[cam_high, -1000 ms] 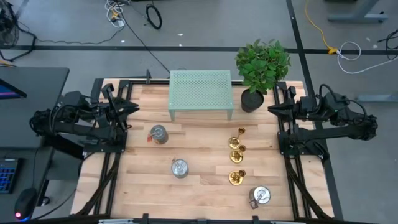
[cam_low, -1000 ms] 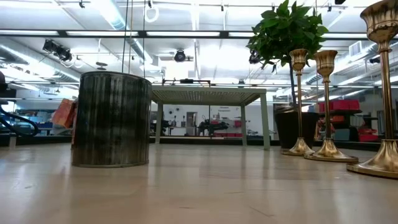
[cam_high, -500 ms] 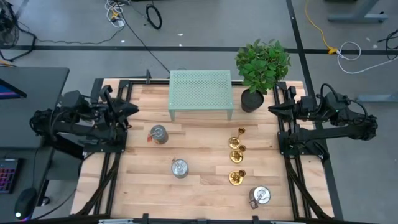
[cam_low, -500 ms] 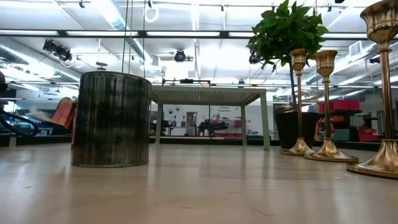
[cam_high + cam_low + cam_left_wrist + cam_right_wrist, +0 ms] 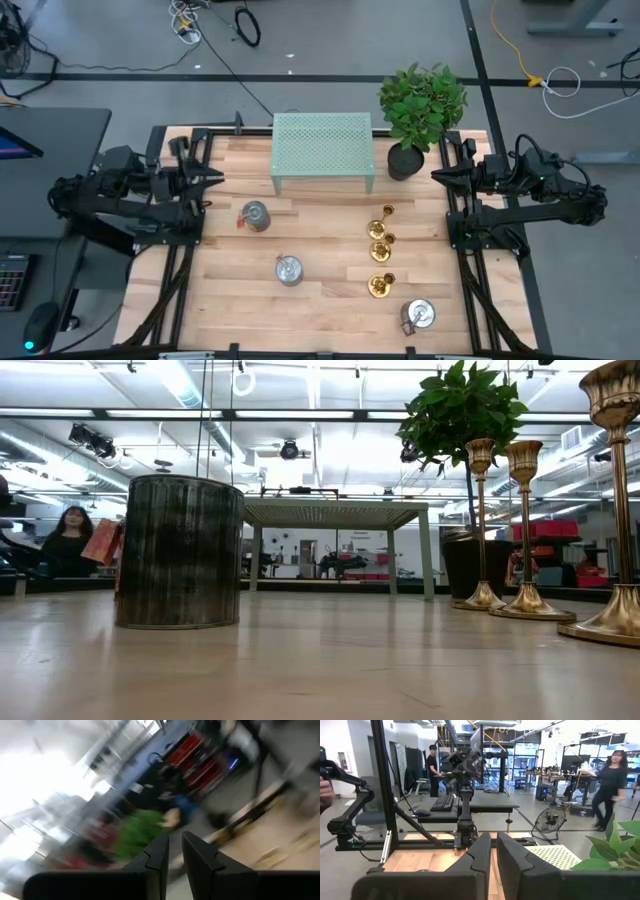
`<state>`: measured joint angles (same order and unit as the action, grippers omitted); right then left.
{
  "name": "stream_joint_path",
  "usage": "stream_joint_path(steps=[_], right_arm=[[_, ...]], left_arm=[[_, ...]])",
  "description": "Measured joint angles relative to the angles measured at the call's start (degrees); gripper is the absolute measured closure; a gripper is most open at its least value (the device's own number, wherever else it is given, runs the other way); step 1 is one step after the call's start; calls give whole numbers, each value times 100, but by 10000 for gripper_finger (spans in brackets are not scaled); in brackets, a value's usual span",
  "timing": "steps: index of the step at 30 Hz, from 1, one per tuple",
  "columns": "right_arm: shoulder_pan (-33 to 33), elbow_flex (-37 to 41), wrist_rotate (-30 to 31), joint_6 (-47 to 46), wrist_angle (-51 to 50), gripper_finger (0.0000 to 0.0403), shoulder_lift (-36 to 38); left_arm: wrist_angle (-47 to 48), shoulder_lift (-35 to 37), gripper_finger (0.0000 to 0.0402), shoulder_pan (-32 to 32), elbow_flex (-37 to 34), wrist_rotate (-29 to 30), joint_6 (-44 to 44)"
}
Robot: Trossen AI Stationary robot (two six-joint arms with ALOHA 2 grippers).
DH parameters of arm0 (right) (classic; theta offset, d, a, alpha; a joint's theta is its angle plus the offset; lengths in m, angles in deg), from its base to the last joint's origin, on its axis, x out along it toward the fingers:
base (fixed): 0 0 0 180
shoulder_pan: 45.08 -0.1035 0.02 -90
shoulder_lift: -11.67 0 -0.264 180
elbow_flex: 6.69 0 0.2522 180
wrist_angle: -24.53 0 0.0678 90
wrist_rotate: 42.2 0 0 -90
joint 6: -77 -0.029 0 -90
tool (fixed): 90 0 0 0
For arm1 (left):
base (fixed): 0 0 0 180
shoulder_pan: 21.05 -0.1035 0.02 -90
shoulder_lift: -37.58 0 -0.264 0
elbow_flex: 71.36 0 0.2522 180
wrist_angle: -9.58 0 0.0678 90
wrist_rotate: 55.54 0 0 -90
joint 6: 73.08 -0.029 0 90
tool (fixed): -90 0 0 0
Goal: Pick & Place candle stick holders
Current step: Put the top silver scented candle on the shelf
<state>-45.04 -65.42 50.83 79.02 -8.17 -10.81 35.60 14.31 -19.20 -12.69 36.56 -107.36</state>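
Three shiny brass candle stick holders (image 5: pixel 380 250), each with a flared round base, thin stem and small cup, stand upright in a short line on the right half of the pale wooden table (image 5: pixel 320 310), well apart from both arms and touched by neither. Nothing about them differs from a second ago. The one change is on the left: the left gripper (image 5: pixel 213 179), over the table's left edge, has swung slightly, first dipping and then returning level, and its wrist picture is smeared, which suggests, though the blur makes it uncertain, that this arm is turning right now. Its two dark fingers (image 5: pixel 161 854) sit nearly together with only a thin slit between them and nothing in it. The right gripper (image 5: pixel 437 176), at the table's right edge near the black-potted green plant (image 5: pixel 420 105), has not shifted; its jaws are likewise pressed almost together and empty.

For the task this reads as the very start: no holder has been lifted, and the pale green perforated metal stand (image 5: pixel 322 150) at the back is bare. Three silver cylindrical cans (image 5: pixel 288 269) lie scattered elsewhere.
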Motion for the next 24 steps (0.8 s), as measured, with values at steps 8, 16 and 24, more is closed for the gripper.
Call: stream_joint_path(steps=[8, 16, 24], right_arm=[[0, 0, 0, 0, 0, 366, 0], [-2, 0, 0, 2, 0, 366, 0], [-2, 0, 13, 2, 0, 366, 2]], left_arm=[[-114, -81, 339, -2, 4, -179, 1968], [82, -239, 339, 0, 9, 764, 1920], [1476, -482, 340, -2, 7, 1676, 2775]])
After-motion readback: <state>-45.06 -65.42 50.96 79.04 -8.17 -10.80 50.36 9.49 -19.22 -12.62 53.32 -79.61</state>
